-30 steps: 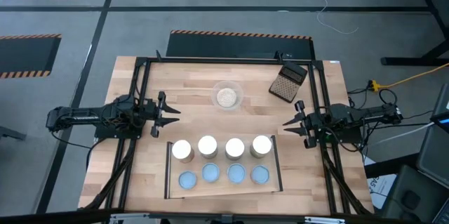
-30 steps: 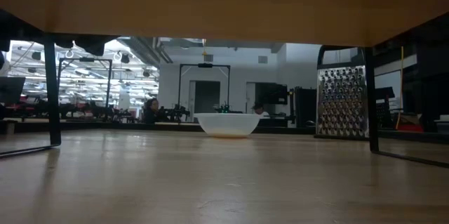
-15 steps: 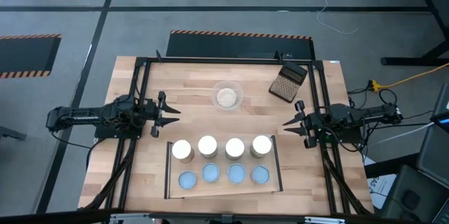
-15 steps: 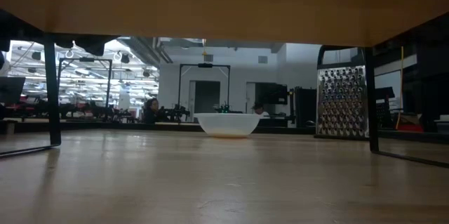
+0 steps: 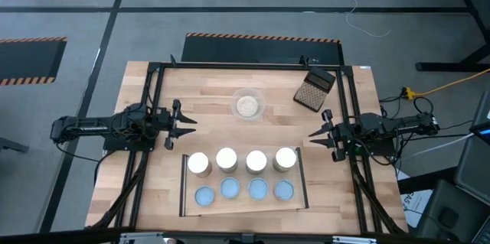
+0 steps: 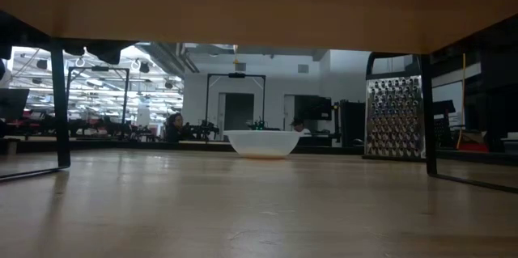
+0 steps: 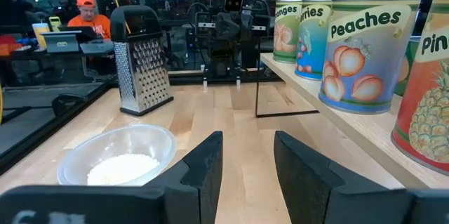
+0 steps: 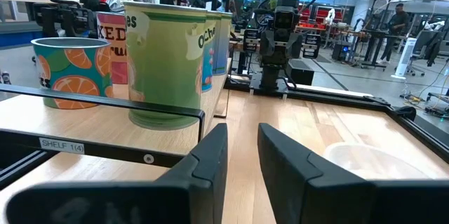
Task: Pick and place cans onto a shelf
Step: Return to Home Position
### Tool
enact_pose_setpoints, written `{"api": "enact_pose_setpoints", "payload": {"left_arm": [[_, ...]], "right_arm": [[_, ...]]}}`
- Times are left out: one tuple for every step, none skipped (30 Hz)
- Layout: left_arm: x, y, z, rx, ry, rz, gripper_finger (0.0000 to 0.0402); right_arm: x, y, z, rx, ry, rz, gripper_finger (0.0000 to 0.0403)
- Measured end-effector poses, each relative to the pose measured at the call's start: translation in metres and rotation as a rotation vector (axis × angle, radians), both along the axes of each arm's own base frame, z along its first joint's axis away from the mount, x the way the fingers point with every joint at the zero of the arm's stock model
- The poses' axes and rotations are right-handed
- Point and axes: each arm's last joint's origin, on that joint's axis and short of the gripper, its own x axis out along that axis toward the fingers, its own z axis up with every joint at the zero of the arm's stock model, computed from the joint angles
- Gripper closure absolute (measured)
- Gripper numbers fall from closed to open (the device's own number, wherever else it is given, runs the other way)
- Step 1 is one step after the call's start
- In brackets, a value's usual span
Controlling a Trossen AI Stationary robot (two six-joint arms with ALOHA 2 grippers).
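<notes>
Left gripper [image 5: 184,125]: released, fingers partly open, parked over the table's left side, pointing inward, well apart from the shelf
Right gripper [image 5: 319,135]: released too, fingers parted, over the right side, facing the left one across the table [image 5: 214,83], near the shelf's right end but not touching it
Cans [image 5: 256,161]: all eight upright on the shelf in two rows of four, the white-topped row toward the table's middle, the pale-blue-topped row at the near edge
Can prints: the left wrist view shows the Peaches can [image 7: 365,55] next to one with a pineapple; the right wrist view shows a tall green can [image 8: 168,62] beside a shorter orange-slice can [image 8: 66,69]
Shelf [image 5: 243,208]: light wood with black bars, front middle of the table
Bowl [image 5: 248,105]: clear, pale grains inside, beyond the shelf
Grater [image 5: 315,89]: standing, back right of the bowl
Person [image 7: 88,20]: orange top and cap, seated in the room behind
</notes>
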Motion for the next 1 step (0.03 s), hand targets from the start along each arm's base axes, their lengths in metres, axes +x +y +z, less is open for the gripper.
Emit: {"api": "enact_pose_setpoints", "payload": {"left_arm": [[0.0, 0.0, 0.0, 0.0, 0.0, 0.0, 0.028]], "right_arm": [[0.0, 0.0, 0.0, 0.0, 0.0, 0.0, 0.0318]]}}
